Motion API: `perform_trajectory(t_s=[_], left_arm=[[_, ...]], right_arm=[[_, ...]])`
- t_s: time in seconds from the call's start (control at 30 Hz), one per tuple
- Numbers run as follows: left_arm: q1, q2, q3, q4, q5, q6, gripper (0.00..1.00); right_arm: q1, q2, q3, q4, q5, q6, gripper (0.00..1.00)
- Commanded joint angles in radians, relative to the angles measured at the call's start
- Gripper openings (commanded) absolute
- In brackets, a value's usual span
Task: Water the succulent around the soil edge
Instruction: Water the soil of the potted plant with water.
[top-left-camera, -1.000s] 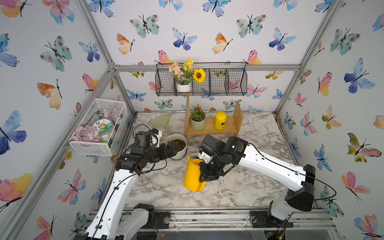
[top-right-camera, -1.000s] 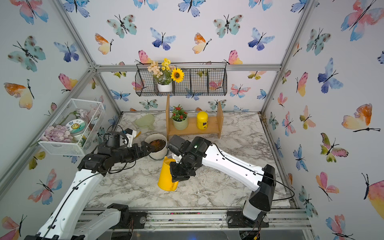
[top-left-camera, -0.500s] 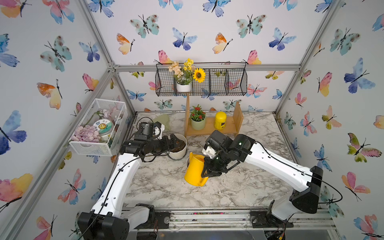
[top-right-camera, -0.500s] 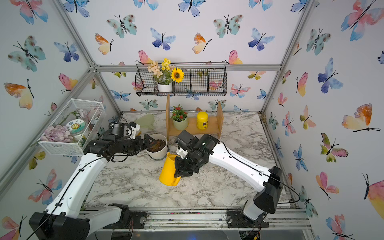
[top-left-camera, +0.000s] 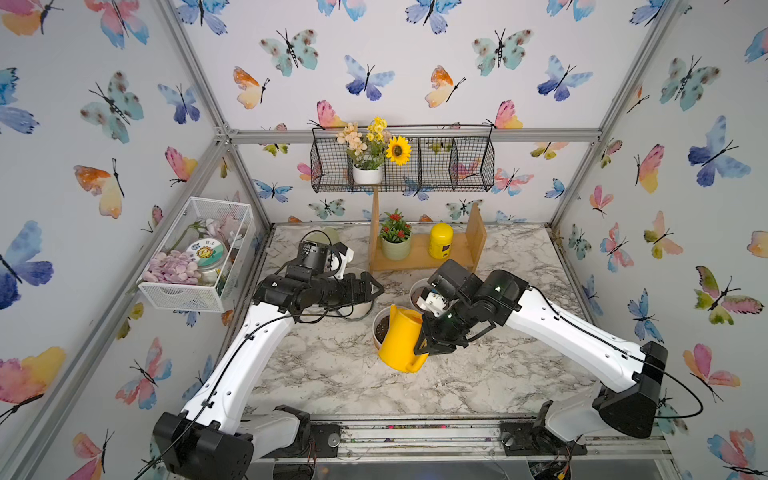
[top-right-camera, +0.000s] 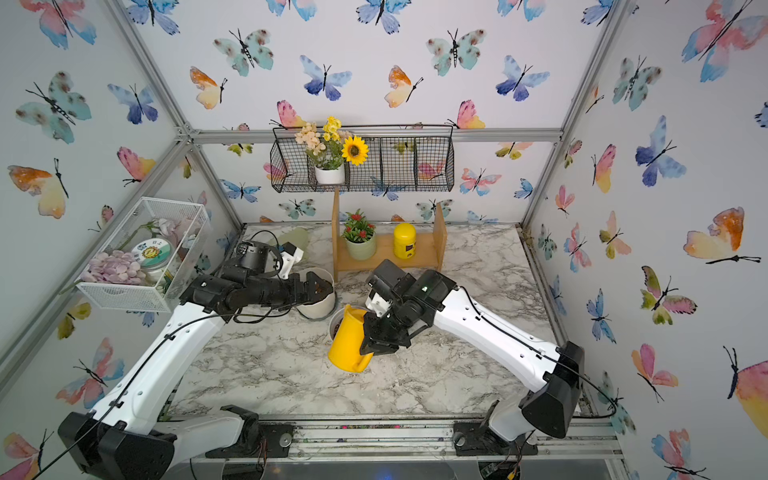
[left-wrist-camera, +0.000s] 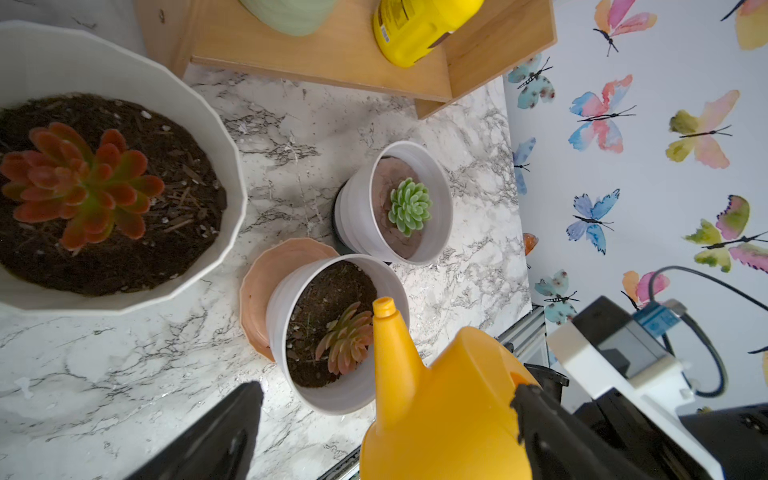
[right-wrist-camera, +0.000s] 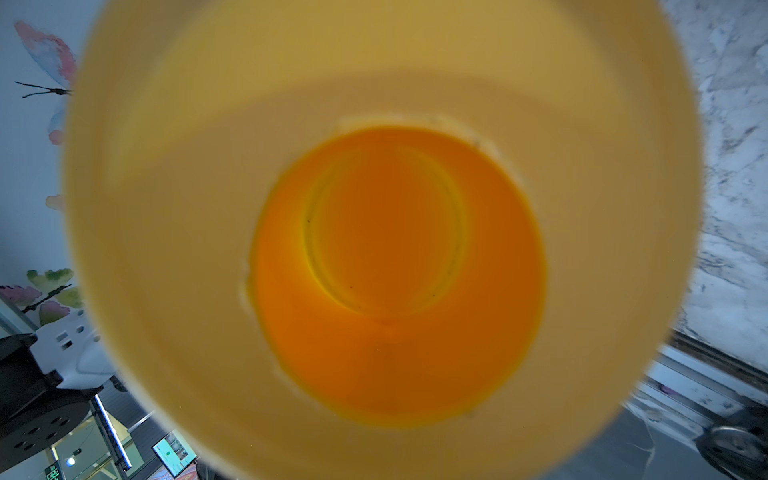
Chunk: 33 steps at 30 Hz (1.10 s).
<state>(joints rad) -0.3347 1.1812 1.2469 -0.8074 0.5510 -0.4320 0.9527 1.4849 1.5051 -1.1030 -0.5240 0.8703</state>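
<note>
The succulent (left-wrist-camera: 79, 183), a red-orange and green rosette, sits in dark crumbly soil in a wide cream pot (left-wrist-camera: 62, 54) with a faceted, wavy rim. The pot stands on the marble-patterned desk (left-wrist-camera: 124, 353) left of centre, just in front of the low wooden shelf (left-wrist-camera: 332, 54). The soil edge (left-wrist-camera: 124, 270), the dark outer ring against that rim, shows no water in the left wrist view. In both top views the left gripper (top-left-camera: 370, 289) hovers over this pot and hides most of it. Its black fingers (left-wrist-camera: 224, 428) are spread wide with nothing between them. The right gripper (top-left-camera: 419, 347) is clamped tight on the yellow plastic watering can (top-left-camera: 401, 345), near its handle, and holds it tilted. The can's spout tip (left-wrist-camera: 383, 305) is over the rim of a smaller white ribbed pot (left-wrist-camera: 345, 399), not over the cream one. That smaller pot holds a pinkish rosette (left-wrist-camera: 347, 343) and stands on a terracotta saucer (left-wrist-camera: 266, 282) just beside the cream pot. A third white pot (left-wrist-camera: 436, 232) with a pale green rosette (left-wrist-camera: 409, 208) stands close behind it. The right wrist view shows little more than the can's blurred yellow interior (right-wrist-camera: 374, 249) (no water can be made out there).
</note>
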Motion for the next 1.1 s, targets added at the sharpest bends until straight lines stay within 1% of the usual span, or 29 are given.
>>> perform_trajectory(t_s=[0.0, 0.2, 0.37, 0.67, 0.8, 1.07], left_arm=[[-0.011, -0.084, -0.004, -0.020, 0.018, -0.008, 0.99], [-0.072, -0.163, -0.024, -0.072, 0.050, -0.012, 0.99], [-0.141, -0.178, -0.033, -0.088, 0.024, -0.037, 0.99], [-0.219, -0.197, -0.070, -0.090, -0.007, -0.079, 0.99], [-0.246, -0.202, -0.082, -0.090, -0.025, -0.089, 0.99], [-0.256, -0.216, -0.112, -0.084, -0.047, -0.112, 0.99]], right_arm=[[-0.008, -0.029, -0.021, 0.020, -0.039, -0.025, 0.01], [-0.018, -0.037, -0.032, 0.020, -0.047, -0.032, 0.01], [-0.031, -0.036, -0.043, 0.025, -0.068, -0.040, 0.01], [-0.057, -0.066, -0.053, -0.004, -0.086, -0.054, 0.01], [-0.057, -0.087, -0.060, -0.019, -0.098, -0.053, 0.01], [-0.057, -0.153, -0.112, -0.035, -0.108, -0.033, 0.01]])
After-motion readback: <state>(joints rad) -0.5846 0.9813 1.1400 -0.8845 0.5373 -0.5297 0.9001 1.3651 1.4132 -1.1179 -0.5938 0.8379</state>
